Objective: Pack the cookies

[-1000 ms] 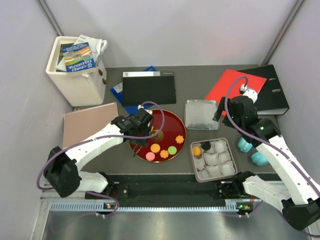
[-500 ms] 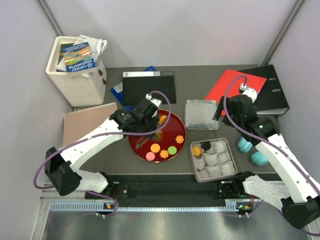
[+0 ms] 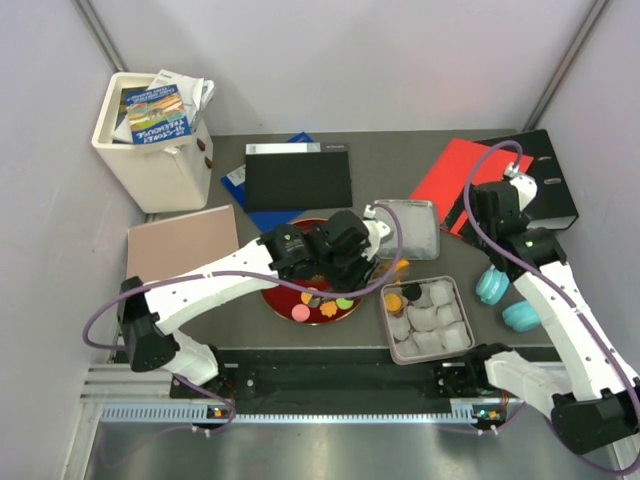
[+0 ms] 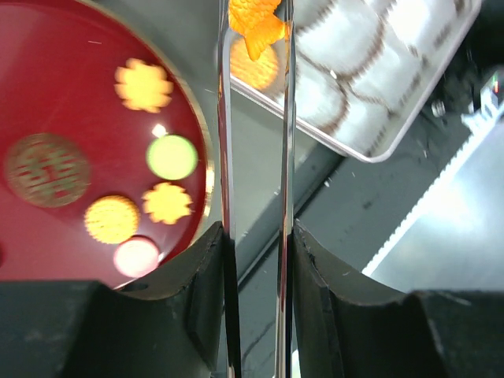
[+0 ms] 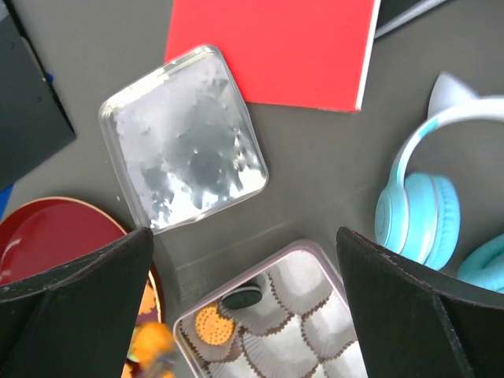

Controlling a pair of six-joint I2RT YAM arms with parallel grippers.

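Observation:
My left gripper (image 3: 368,258) (image 4: 256,236) is shut on a pair of metal tongs (image 4: 225,157). The tips of the tongs pinch an orange flower-shaped cookie (image 4: 256,27) (image 3: 400,268) above the far-left corner of the paper-cup tray (image 3: 385,330) (image 4: 370,156). That tray holds a round orange cookie (image 5: 213,324) and a black one (image 5: 242,297). Several cookies lie on the red plate (image 4: 47,94), among them a green one (image 4: 172,156) and a pink one (image 4: 135,256). High up behind the tray, my right gripper (image 5: 244,236) (image 3: 482,222) is open and holds nothing.
The clear tray lid (image 3: 405,228) lies behind the tray. Teal headphones (image 3: 490,288) sit to the tray's right, with a red folder (image 3: 465,170) and a black binder (image 3: 545,180) behind. A black folder (image 3: 298,180) lies behind the red plate and a white box of papers (image 3: 155,140) stands far left.
My left arm has swung right from over the red plate to the tray's edge, carrying the orange cookie in the tongs. The right arm has drawn back slightly to the right.

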